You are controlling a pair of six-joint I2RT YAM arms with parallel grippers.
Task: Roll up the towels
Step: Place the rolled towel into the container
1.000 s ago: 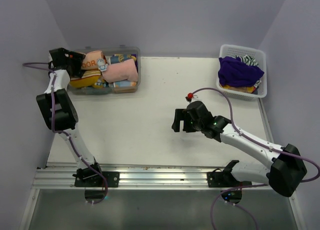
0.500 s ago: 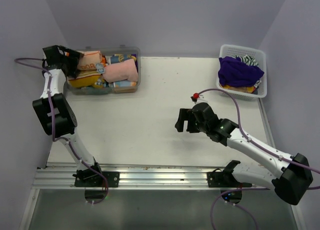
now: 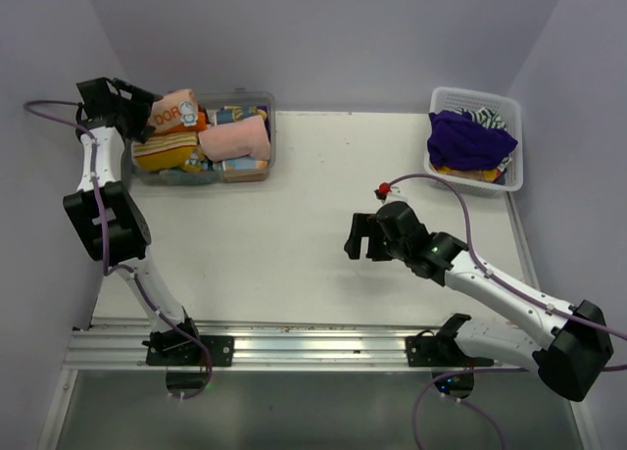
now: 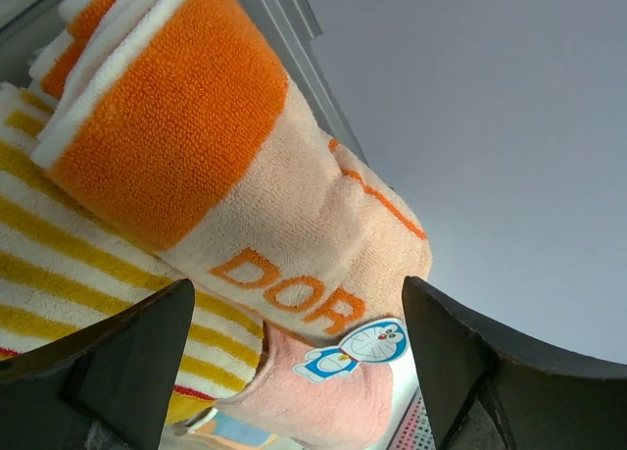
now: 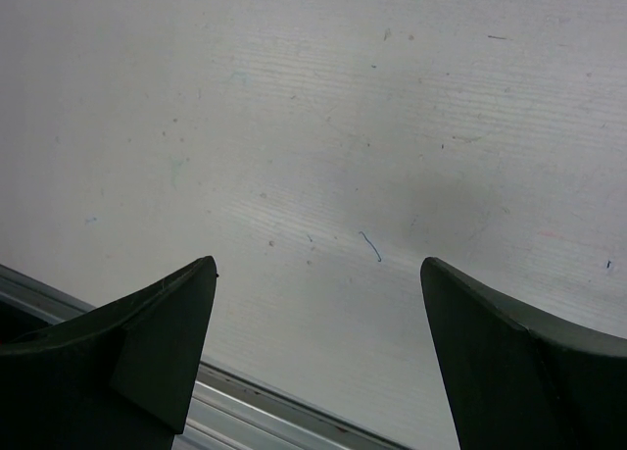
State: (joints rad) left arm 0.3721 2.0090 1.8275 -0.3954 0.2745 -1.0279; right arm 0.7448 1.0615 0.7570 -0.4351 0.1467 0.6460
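We find the right gripper (image 3: 358, 236) nearest the arm bases, low over the table (image 3: 294, 205) a little to 3 o'clock of its middle. Its fingers (image 5: 127, 352) stand wide apart with only bare, faintly scratched surface between them. No towel lies by it: the purple towel (image 3: 465, 136) sits well apart toward 1 o'clock, heaped in a white basket (image 3: 509, 102) at the far right corner. The left arm reaches to the far left corner, about 10 o'clock from the table's middle. There the left gripper (image 3: 132, 102) hangs at the left end of a clear bin (image 3: 269, 126), its jaws spread and clamped on nothing. The rolled orange-and-cream towel (image 3: 176, 112) lies just beyond the fingertips, toward 3 o'clock of them. In the left wrist view it fills the gap ahead of the open fingers (image 4: 118, 362), and we cannot tell whether it brushes either one. It rests on a striped yellow towel (image 3: 162, 154), with a pink towel (image 3: 240, 136) beside it at 3 o'clock, all inside the bin. The table is off-white and matte, edged at 6 o'clock by a metal rail (image 3: 294, 347). Plain lilac walls (image 3: 323, 38) close it in at 9, 12 and 3 o'clock.
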